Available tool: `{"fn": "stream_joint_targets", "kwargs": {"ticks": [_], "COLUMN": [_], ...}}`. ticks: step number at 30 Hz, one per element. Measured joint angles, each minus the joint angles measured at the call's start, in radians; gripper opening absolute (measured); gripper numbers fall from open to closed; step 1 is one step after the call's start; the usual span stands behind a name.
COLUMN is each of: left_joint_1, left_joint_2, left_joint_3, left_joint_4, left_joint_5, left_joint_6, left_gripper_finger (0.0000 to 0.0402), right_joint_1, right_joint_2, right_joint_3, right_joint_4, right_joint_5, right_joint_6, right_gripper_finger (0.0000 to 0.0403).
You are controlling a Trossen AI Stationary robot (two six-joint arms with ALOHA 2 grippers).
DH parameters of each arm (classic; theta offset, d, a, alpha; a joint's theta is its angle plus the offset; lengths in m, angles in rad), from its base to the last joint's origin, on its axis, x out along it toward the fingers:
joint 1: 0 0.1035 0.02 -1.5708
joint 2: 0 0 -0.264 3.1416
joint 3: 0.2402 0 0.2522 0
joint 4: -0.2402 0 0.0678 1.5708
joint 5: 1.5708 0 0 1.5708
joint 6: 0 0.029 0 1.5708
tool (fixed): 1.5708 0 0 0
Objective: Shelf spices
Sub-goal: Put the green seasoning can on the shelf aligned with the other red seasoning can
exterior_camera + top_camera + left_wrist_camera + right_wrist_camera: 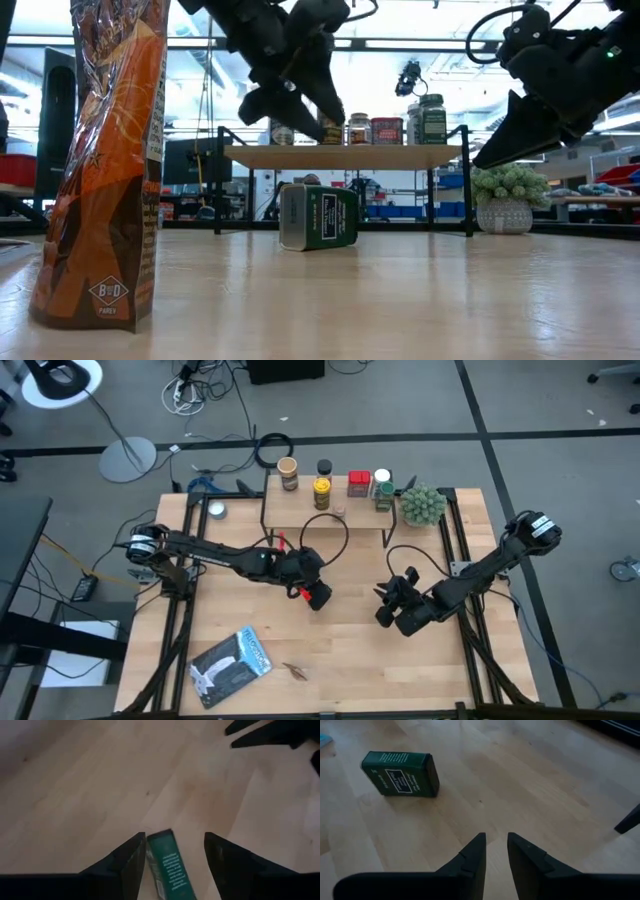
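1. A green tin (319, 217) lies on its side on the wooden tabletop (350, 650), in front of the shelf (343, 156) and apart from it. In the left wrist view the green tin (169, 865) has its long edge running between the two dark fingers.
2. The left gripper (172, 862) hovers directly above the tin with its fingers spread wider than the tin. In the low view it hangs clear above the tin and holds nothing.
3. In the high view the left gripper (315, 594) sits near the middle of the table, and the tin itself is hidden beneath it.
4. The shelf is a low light-wood board on thin black legs at the far side of the table. Several spices stand on it: a tan-lidded jar (288, 473), a yellow jar (322, 492), a black-lidded jar (324, 468), a red tin (360, 484), a white-capped bottle (381, 479) and a green container (385, 497).
5. The right gripper (494, 851) hangs above bare table to the right of the tin, well apart from it. Its fingers stand a narrow gap apart and hold nothing.
6. A small potted plant (422, 505) stands on the tabletop just to the right of the shelf.
7. A blue-white flat packet (231, 664) lies near the table's front left, with an orange-brown bag (295, 672) just beside it.
8. The orange-brown bag (110, 160) stands close to the low camera.
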Motion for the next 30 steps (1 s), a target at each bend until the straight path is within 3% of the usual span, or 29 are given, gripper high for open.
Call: {"fn": "stream_joint_targets", "kwargs": {"ticks": [9,30], "left_joint_1": [0.001,-0.008], "left_joint_2": [0.0,0.002], "left_joint_3": [0.0,0.0], "left_joint_4": [0.172,0.313], "left_joint_5": [-0.022,-0.033], "left_joint_6": [0.218,0.268], "left_gripper_finger": [0.0209,0.0209], "right_joint_1": [0.0,0.0], "right_joint_2": [0.0,0.0], "right_joint_3": [0.0,0.0], "right_joint_4": [0.002,-0.001], "right_joint_5": [0.0,0.0], "right_joint_6": [0.0,0.0], "right_gripper_finger": [0.008,0.008]}}
